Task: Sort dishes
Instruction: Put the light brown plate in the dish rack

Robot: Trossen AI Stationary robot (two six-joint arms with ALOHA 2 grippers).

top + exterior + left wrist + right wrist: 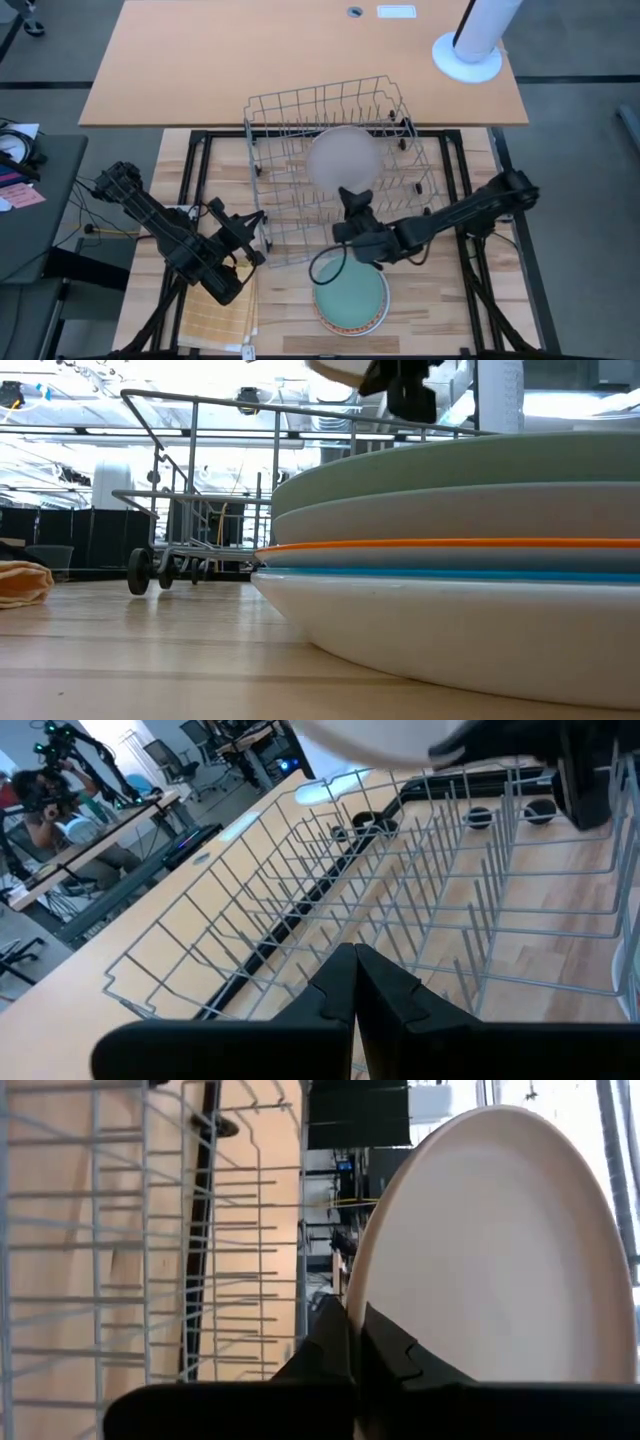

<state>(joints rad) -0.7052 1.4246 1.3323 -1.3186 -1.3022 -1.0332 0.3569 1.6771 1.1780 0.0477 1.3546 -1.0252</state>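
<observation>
Right gripper (352, 203): fingers clamped on the rim of a beige-grey plate (343, 158), holding it above the grey wire rack (290, 130). In the right wrist view the fingers (335, 1342) pinch the plate's edge (500, 1250), with the plate's pale face seen side-on next to the rack tines (150, 1240). From overhead the plate sits over the middle of the rack, near its centre rows; whether it touches the wires cannot be told.

Just on the near side of the right gripper, on the wooden table (440, 320): a stack of remaining plates (350, 295), pale teal-green on top. The low view shows the stack (460, 560) edge-on: teal-green, then beige-grey, an orange-rimmed plate, a blue-edged one, and a white plate at the bottom.

Left gripper (255, 235): waiting at the rack's near left corner, fingers (345, 985) pressed together with nothing between them, pointing into the rack (400, 870).

Yellow checked cloth (215, 315) lies on the table under the left arm, well apart from the stack.
</observation>
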